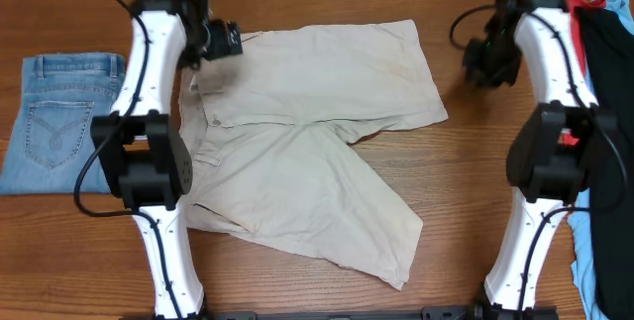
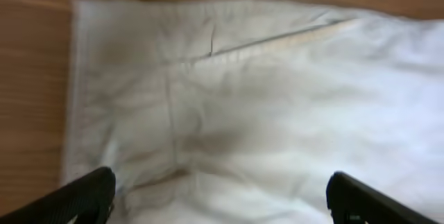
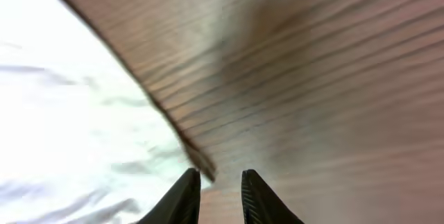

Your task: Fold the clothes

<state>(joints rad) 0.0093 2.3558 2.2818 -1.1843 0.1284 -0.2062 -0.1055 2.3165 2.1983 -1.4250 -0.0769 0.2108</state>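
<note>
shorts (image 1: 307, 132), pale beige: spread flat near the middle of the wooden table (image 1: 456, 201), between the two arms. waistband toward the left arm, two wide legs fanning out to the right, one along the far side, the other angled toward the near edge, a wedge of bare wood between them. some creases across the cloth, nothing folded over yet.

left gripper (image 1: 224, 40) above the far left corner of the shorts, by the waistband. in the left wrist view, left gripper (image 2: 218, 203) with jaws wide apart, a black finger (image 2: 90, 196) at each lower corner, nothing between them. beneath, shorts (image 2: 277, 127) filling most of the picture, a long stitched seam slanting across the upper part, a strip of table (image 2: 35, 78) along the left side. hovering, not touching the cloth.

right gripper (image 1: 485, 62) over bare wood just beside the hem of the far leg. in the right wrist view, right gripper (image 3: 220, 196) with jaws drawn almost together, only a slim gap, empty. edge of the shorts (image 3: 69, 120) at left, table (image 3: 319, 78) at right, all rather blurred.

folded light-blue jeans (image 1: 59, 122) at the left edge of the table, beyond the left arm. red garment (image 1: 586, 6), black garment (image 1: 606, 53) and light-blue garment (image 1: 586, 270) heaped at the right edge.
</note>
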